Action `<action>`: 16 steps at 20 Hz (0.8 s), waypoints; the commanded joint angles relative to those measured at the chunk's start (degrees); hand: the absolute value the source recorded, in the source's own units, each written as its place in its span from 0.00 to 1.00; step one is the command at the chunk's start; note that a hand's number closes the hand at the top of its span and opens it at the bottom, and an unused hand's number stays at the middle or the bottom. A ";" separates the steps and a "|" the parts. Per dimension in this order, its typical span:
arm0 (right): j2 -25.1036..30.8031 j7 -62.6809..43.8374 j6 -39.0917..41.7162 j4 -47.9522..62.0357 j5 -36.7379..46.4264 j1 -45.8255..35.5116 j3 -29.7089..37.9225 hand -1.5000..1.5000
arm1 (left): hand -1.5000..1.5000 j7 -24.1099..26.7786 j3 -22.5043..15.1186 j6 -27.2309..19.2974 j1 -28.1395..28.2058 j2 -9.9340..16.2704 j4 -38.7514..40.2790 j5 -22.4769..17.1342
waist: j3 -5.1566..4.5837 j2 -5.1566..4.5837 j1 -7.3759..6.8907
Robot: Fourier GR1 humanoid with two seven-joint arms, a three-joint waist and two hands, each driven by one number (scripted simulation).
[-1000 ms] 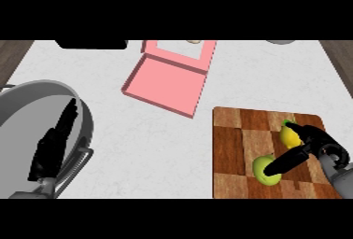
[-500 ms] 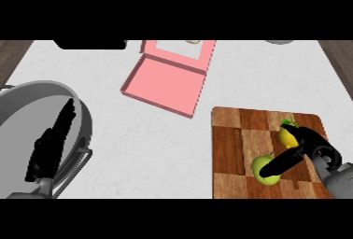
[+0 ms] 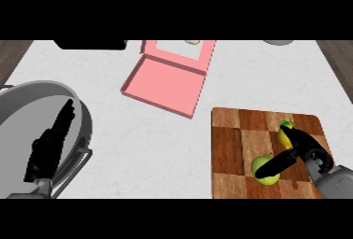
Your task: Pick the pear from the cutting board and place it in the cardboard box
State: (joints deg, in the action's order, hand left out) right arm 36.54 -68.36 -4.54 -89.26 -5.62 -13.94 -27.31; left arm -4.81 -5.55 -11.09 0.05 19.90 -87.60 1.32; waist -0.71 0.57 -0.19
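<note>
A yellow-green pear [image 3: 260, 167] lies on the wooden cutting board [image 3: 231, 135] at the lower right. My right hand [image 3: 298, 145] is over it, with the thumb crossing it and the fingers curled over a separate yellow fruit with a green leaf, behind the pear. The pink cardboard box [image 3: 165, 84] lies open beyond the board, up and to the left, its lid [image 3: 180, 50] raised at the back. My left hand [image 3: 48, 144] rests open with straight fingers at the far left.
A large grey round pan [image 3: 81, 108] sits under my left hand at the left edge. A black object [image 3: 89, 44] is at the back left, and a grey item [image 3: 279, 42] at the back right. White counter [image 3: 151, 149] separates pan and board.
My right hand has drawn slightly toward the lower edge and its fingers are still spread about as wide as before. The left hand has not moved.
</note>
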 commanded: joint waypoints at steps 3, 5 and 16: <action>-1.85 -10.12 -0.56 0.76 -0.05 0.87 0.14 0.00 | 0.50 0.08 -0.78 -0.42 0.84 -1.31 -0.25 1.41 | 0.66 -0.51 0.12; -4.23 -7.06 -2.21 5.65 1.74 0.01 0.20 0.00 | 0.50 -1.40 -1.19 -1.52 2.21 -1.47 -3.18 2.33 | 0.72 -0.58 -0.64; -7.17 -5.81 -3.06 4.82 2.83 2.70 -0.84 1.00 | 0.50 -0.47 -1.32 -1.12 1.33 -3.36 -1.08 2.87 | 0.67 -0.61 -0.12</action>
State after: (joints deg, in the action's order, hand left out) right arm 33.12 -66.62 -5.26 -87.67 -3.16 -11.52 -27.34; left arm -5.63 -6.12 -11.48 0.67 18.03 -89.11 3.45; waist -1.36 1.06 -0.17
